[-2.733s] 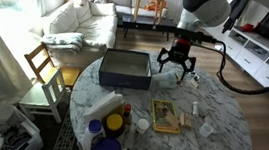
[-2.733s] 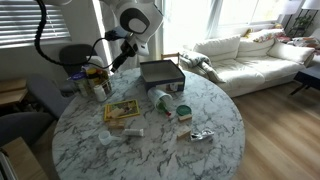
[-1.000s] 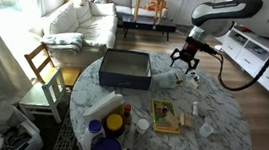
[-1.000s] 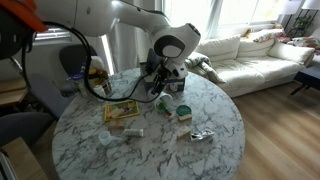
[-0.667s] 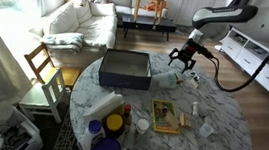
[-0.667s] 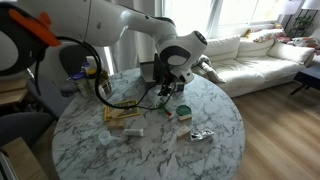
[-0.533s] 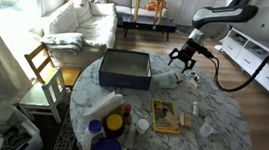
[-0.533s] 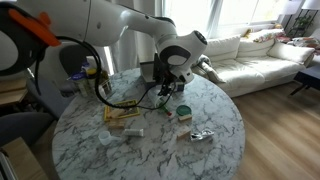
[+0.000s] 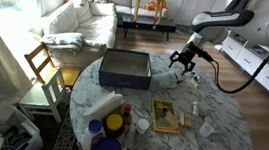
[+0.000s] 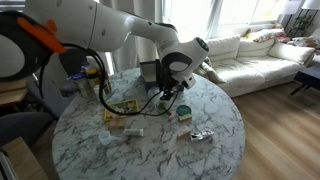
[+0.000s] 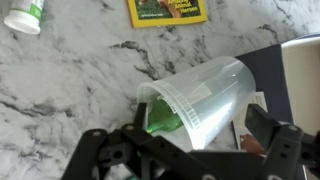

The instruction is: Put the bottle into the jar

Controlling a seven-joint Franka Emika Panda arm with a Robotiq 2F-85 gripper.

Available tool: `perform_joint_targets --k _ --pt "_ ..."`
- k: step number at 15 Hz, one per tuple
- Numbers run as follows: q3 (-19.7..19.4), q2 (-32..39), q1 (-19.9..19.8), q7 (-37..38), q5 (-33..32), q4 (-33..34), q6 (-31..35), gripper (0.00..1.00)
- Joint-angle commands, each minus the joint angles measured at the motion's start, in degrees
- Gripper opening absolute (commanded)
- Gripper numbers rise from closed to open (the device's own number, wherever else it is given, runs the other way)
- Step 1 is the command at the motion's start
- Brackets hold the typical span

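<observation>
The jar, wide and translucent whitish, lies on its side on the marble table, beside the black box. In the wrist view a green bottle-like thing lies in the jar's mouth; I cannot tell how far in it reaches. Another slim dark bottle shows. My gripper is open, its black fingers standing on either side of the jar without closing on it. In the second exterior view the gripper hangs low over the jar and hides most of it.
The black box sits close beside the jar. A yellow-edged book and a small white bottle with a green band lie nearby. A purple-lidded tub and an orange-and-yellow bottle stand at the table's edge.
The arm has swung across the table and brought the gripper over the lying jar. In the last second it has sunk only slightly. The jar has not moved.
</observation>
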Motion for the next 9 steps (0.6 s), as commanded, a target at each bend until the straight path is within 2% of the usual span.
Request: perform_joint_targets --k 1,7,8,9 --pt "1.48 2.91 -1.75 -8.30 1.19 2.11 2.35 1.00" --pt "4.78 4.77 -4.03 -22.35 6.04 1.57 4.22 0.99" --pt "5.08 5.13 -4.25 -23.65 6.67 1.71 4.28 0.77" --pt "5.21 5.44 -4.39 -24.71 7.17 1.77 4.46 0.74"
